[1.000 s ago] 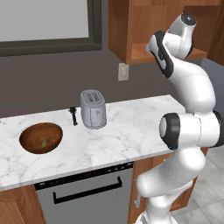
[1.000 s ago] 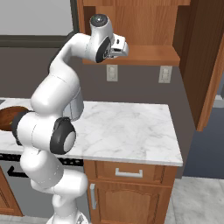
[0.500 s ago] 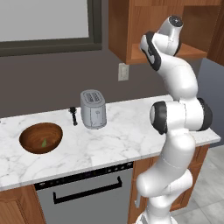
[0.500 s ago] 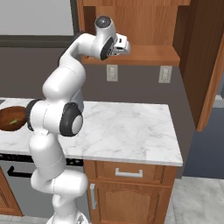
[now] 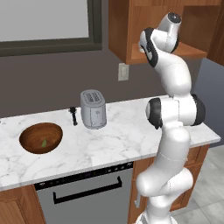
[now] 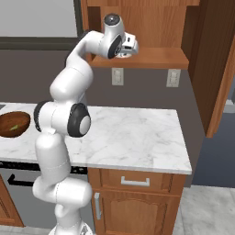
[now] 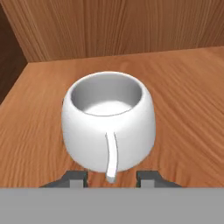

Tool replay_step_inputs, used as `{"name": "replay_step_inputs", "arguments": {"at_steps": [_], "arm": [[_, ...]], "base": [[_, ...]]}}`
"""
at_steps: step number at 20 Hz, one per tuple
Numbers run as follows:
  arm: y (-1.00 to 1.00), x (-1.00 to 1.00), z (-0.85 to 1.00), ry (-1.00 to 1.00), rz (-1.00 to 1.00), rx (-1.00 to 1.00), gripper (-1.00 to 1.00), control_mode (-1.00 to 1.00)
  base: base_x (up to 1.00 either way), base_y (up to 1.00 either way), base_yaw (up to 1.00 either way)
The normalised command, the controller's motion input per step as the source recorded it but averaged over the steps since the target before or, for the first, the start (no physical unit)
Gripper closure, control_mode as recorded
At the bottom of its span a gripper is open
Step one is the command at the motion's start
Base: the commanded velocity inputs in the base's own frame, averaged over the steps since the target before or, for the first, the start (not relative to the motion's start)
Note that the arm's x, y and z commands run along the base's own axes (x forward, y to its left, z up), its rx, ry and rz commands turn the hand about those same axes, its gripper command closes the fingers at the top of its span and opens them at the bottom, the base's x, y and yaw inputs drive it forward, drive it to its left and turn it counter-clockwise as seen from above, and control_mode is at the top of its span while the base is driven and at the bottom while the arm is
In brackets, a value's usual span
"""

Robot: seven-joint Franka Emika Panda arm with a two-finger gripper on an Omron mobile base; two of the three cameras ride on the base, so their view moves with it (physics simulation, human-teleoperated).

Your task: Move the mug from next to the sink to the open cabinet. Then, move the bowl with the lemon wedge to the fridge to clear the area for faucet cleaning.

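My gripper [image 7: 110,179] was spread wide, holding nothing, its fingertips [image 7: 75,179] flanking the handle of the round white ceramic mug [image 7: 108,125], which I saw standing upright on the brown wooden open cabinet's shelf [image 7: 188,100].

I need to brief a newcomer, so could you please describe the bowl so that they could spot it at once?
Start at the white marble countertop under the window and go to its left end, left of the grey toaster. There sits the bowl: wide, round, glossy reddish-brown wood, the one open vessel there, with a tiny green lemon wedge inside.
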Motion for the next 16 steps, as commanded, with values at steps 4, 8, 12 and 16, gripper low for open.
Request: {"name": "replay_step_inputs", "arguments": {"at_steps": [4, 8, 12, 16], "arm": [[0.00, -0.10, 0.00, -0.01, 0.00, 0.00, -1.00, -1.00], [0.00, -0.96, -0.02, -0.18, 0.00, 0.00, -1.00, -1.00], [0.00, -1.00, -0.32, -0.37, 0.00, 0.00, -1.00, -1.00], [0.13, -1.00, -0.67, -0.19, 0.00, -0.01, -1.00, -1.00]], "base": [[0.00, 0.00, 0.00], [0.00, 0.00, 0.00], [0.00, 0.00, 0.00], [0.00, 0.00, 0.00]]}}
